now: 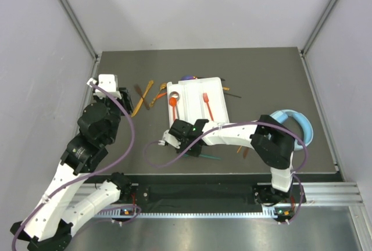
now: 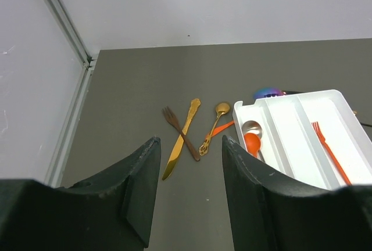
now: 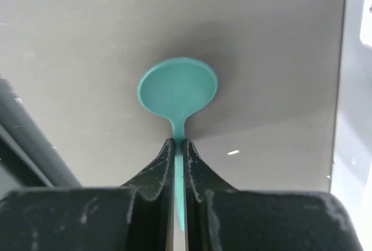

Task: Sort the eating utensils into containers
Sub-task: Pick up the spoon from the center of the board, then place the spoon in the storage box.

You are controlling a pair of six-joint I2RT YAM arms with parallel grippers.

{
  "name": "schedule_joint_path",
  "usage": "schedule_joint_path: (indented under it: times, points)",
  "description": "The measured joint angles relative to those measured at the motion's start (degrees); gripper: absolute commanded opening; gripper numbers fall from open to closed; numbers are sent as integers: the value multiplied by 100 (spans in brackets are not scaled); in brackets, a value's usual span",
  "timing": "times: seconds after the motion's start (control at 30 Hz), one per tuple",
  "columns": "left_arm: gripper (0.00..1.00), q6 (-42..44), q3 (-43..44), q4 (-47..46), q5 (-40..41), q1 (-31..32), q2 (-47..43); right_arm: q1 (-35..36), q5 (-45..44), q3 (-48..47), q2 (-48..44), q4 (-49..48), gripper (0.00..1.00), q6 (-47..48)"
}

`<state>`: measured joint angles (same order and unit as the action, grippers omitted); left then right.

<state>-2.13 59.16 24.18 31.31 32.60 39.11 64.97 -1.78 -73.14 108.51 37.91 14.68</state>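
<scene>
- The teal spoon — thin, light, likely slick — is seen mid-frame, over the table.
- Its neck is pinched by the right claw; twisting is judged possible.
- The left claw is spread, empty.

Overhead and left-wrist views share the tray.

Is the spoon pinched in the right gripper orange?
No, the right gripper is shut on the thin handle of a teal spoon.
</scene>
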Motion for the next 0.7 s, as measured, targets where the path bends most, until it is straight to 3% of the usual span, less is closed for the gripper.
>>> schedule_joint_path:
  times: [0.47, 0.7]
  points:
    - [60, -76, 0, -20, 966, 0, -177, -205, 560, -136, -236, 199, 0, -321]
    - [61, -149, -2, -35, 1834, 0, -173, -1045, 551, -1412, -686, 402, 0, -527]
